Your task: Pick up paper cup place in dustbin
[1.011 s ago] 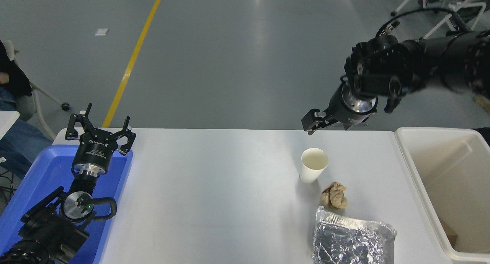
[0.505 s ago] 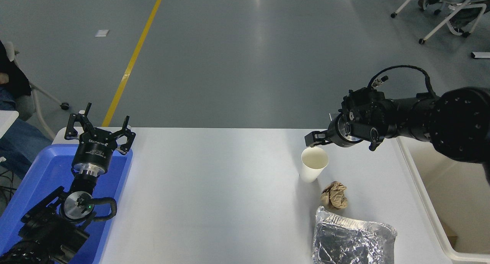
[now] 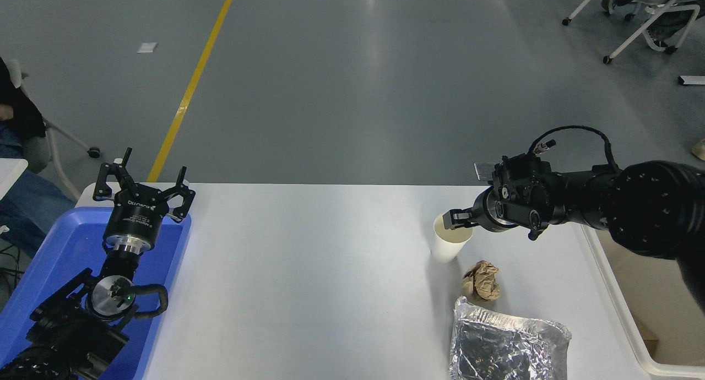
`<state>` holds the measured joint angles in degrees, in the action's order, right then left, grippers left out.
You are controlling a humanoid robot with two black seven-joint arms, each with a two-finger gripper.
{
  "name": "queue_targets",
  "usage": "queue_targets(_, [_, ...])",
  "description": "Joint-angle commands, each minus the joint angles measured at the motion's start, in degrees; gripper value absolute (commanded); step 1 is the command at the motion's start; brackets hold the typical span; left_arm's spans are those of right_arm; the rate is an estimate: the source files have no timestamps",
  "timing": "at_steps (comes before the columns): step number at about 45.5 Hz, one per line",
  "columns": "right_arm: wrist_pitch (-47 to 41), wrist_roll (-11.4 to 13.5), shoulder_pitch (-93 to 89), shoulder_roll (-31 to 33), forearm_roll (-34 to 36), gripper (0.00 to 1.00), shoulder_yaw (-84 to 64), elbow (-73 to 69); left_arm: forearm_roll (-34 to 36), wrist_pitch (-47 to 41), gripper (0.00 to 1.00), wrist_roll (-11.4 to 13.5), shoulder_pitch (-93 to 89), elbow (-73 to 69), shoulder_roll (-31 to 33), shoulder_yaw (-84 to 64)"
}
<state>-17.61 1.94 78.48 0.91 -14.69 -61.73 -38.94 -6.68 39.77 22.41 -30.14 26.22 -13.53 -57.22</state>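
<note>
Cups: one paper cup (image 3: 447, 247), upright, right of the table's (image 3: 308, 281) middle.
Right gripper (image 3: 455, 219): over the cup's mouth; whether its fingers are apart or together cannot be told.
Left gripper (image 3: 144, 188): fingers spread, above the blue tray (image 3: 60, 248).
Bins: one dustbin (image 3: 633, 319), right edge.
Clutter: one paper ball (image 3: 481, 281), one foil tray (image 3: 506, 341), just in front of the cup.
Room: bare tabletop stretches left.
</note>
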Motion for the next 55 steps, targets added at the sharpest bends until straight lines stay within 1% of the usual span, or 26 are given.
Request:
queue_targets(1, [-0.5,-0.3,-0.7,0.0,0.0,0.0,0.1,0.4,0.0,0.0,1.0,0.0,0.0,0.0,0.0,0.0])
queue_targets(7, [-1.1,-0.4,0.4,-0.2,0.2,0.0,0.1,-0.1,0.0,0.0,1.0,-0.1,0.0,0.0,0.0,0.0])
queue_targets(18, [-5.8,-0.4,6.9,0.9,0.5,0.0,0.0,-3.8,0.0,0.0,1.0,0.0,0.1,0.1,0.0,0.0])
queue_targets(27, [-9.3,0.0,21.8,6.6,0.7,0.0,-0.7,-15.6,0.0,0.0,1.0,0.0,0.1,0.0,0.0,0.0])
queue_targets(37, [-18.9,0.1,43.4,14.0,1.1,0.0,-1.2,-28.7,0.0,0.0,1.0,-0.1,0.2,0.1,0.0,0.0])
queue_targets(45, [-27.4,0.0,55.6,14.8,1.2,0.0,-2.2,-32.1,0.0,0.0,1.0,-0.1,0.2,0.0,0.0,0.0])
queue_targets(55, [-27.4,0.0,62.5,14.5,1.2,0.0,-2.0,-33.2,0.0,0.0,1.0,-0.1,0.2,0.1,0.0,0.0])
